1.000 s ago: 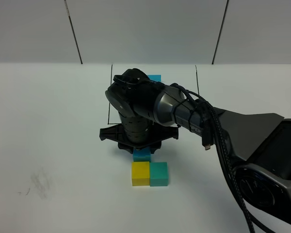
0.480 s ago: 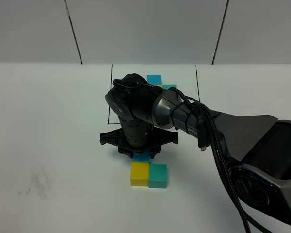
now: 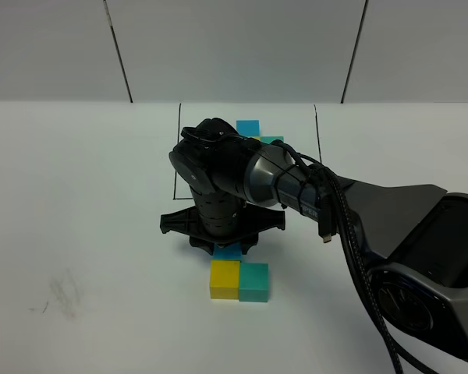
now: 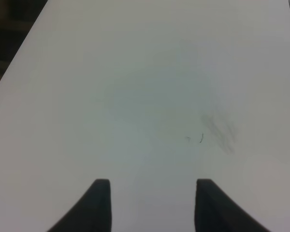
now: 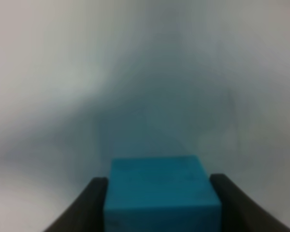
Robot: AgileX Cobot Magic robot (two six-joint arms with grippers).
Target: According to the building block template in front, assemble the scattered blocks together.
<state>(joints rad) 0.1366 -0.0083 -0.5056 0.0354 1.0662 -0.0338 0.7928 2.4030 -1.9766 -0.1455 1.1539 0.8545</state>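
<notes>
My right gripper [image 5: 154, 203] pinches the sky-blue matte cube [image 5: 160, 191], its dark fingers [image 5: 89, 203] pressed against the cube's two sides. In the high view that blue cube [image 3: 228, 252] sits low in the centre of the frame, just behind and touching the yellow matte cube [image 3: 225, 280], which is joined to the teal-green matte cube [image 3: 256, 281] on its right. The black-lined rectangular template [image 3: 249, 128] lies in the upper centre, mostly hidden by my arm. My left gripper [image 4: 152, 203] hangs spread over the bare white table [image 4: 135, 96], holding nothing.
</notes>
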